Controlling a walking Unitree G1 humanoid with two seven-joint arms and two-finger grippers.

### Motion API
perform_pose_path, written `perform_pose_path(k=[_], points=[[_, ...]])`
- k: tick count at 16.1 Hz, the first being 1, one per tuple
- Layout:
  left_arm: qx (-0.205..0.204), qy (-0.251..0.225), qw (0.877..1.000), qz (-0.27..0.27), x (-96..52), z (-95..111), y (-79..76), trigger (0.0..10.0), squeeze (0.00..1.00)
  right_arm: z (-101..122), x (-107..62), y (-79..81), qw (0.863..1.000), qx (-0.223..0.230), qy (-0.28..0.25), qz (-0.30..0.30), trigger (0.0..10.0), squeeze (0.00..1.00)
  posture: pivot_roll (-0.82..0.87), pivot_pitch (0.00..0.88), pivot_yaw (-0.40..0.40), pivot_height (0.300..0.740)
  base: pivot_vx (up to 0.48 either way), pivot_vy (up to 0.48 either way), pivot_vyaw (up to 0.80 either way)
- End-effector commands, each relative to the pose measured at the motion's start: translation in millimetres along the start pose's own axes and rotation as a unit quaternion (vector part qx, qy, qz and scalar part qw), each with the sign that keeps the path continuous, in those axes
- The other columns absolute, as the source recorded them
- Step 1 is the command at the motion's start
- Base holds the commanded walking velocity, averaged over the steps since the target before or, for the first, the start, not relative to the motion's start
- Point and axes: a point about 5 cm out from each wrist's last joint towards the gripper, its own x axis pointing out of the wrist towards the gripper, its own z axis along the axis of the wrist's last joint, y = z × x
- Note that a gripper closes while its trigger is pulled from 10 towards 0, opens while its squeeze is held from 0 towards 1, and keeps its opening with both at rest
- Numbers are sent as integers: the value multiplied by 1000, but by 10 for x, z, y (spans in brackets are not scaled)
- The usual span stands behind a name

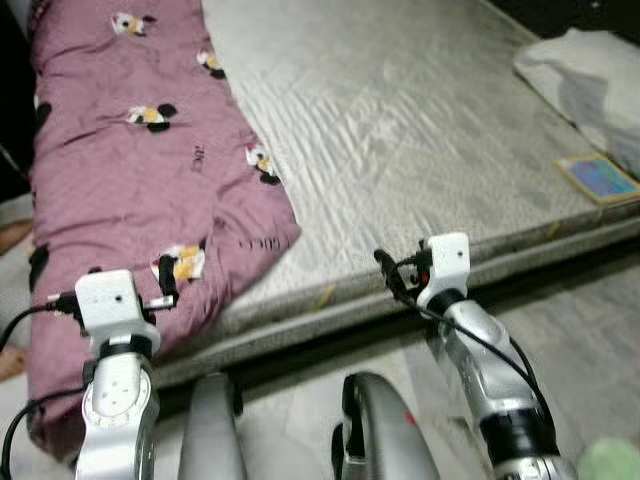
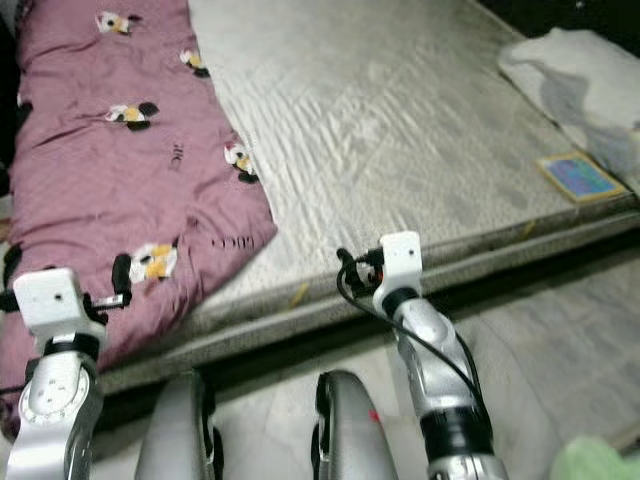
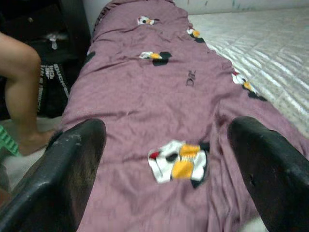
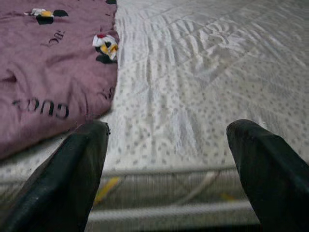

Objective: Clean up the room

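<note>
At the mattress's [image 1: 420, 130] near edge we hold our left gripper [image 3: 169, 159] and right gripper [image 4: 166, 159] wide open and empty, judging the mauve blanket [image 1: 130, 170] draped over its left corner needs grasping next.

The pale bundle [image 1: 590, 85] at upper right runs off the frame edge. A person's leg [image 3: 21, 92] is cropped at left. A blurred green shape [image 1: 610, 462] sits at lower right.
</note>
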Motion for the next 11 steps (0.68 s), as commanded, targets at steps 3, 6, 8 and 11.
perform_pose_path(k=[3,6,8,11], points=[[-5,4,1000,16,34,-13,57,10000,0,-30,-1,-29,1000,7,10,0,10000,0,-3,119,-58,576,0,0,0],[-7,0,1000,21,44,2,74,10000,0,-35,8,-27,1000,7,12,2,10000,0,-1,114,-59,576,0,0,0],[-16,-3,1000,11,35,9,47,10000,0,-37,14,-21,1000,8,13,5,10000,0,-3,113,-58,576,0,0,0],[-19,-10,1000,3,36,29,34,10000,0,-41,18,-16,1000,10,14,10,10000,0,-5,112,-58,576,0,0,0]])
